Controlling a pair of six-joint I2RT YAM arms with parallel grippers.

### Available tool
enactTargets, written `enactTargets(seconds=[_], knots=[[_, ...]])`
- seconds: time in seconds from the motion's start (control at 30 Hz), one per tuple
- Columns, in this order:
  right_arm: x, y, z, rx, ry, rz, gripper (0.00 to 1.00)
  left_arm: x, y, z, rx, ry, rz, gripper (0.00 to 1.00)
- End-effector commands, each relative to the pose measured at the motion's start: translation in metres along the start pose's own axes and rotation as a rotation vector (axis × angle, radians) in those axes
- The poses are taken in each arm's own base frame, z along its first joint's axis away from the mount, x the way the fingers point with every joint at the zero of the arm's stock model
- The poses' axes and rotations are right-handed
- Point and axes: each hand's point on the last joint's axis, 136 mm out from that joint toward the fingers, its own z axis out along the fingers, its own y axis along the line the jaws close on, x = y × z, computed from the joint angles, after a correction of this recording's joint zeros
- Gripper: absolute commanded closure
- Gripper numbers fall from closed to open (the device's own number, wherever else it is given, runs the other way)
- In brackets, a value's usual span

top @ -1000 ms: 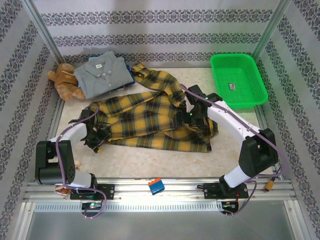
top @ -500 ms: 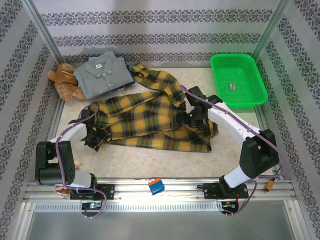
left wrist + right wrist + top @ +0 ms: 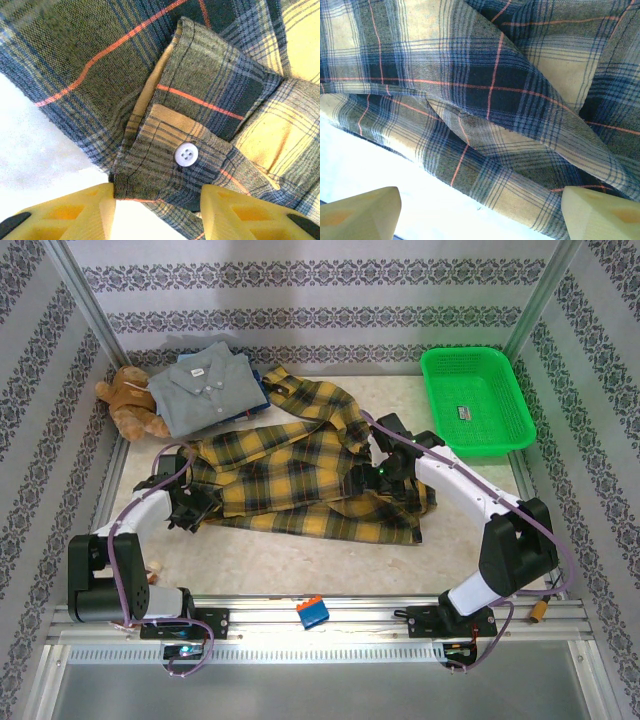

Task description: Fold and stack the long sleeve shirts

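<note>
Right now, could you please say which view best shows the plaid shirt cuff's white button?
Left wrist: the round white button is large, sharp. Top external: too small to tell. Right wrist: other plaid shirt folds.

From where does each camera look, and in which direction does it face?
Top external: fixed above and behind the arm bases, facing down and forward over the table; both arms, left pincer and right pincer at the plaid shirt.
Left wrist: on the left arm, close above a buttoned cuff; its yellow fingers at the bottom.
Right wrist: on the right arm, close above plaid folds; its fingers wide apart.
Shared: all see the plaid shirt.
</note>
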Motion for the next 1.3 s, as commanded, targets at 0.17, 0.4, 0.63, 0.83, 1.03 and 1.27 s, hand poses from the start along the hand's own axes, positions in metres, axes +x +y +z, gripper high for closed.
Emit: enactTargets(seconds=[0.17,0.4,0.63,0.83,1.03,1.27], knots=[[0.009,-0.003,0.001,-0.006,0.016,0.018,0.16,0.001,0.010,0.009,-0.034,-0.002,-0.012,0.70],[0.018,-0.032,0.002,0.106,0.015,0.100,0.16,-0.017,0.013,-0.016,-0.098,-0.072,0.085,0.93],[0.024,-0.063,0.001,0.168,-0.019,0.241,0.15,-0.044,0.007,-0.050,-0.140,-0.162,0.204,0.96],[0.022,-0.076,-0.006,0.212,-0.044,0.263,0.15,-0.061,0.014,-0.065,-0.163,-0.217,0.233,0.97],[0.016,-0.075,-0.004,0.198,-0.046,0.271,0.15,-0.076,0.025,-0.068,-0.189,-0.246,0.242,0.96],[0.007,-0.049,0.015,0.108,-0.010,0.230,0.21,-0.103,0.013,-0.060,-0.187,-0.285,0.299,0.96]])
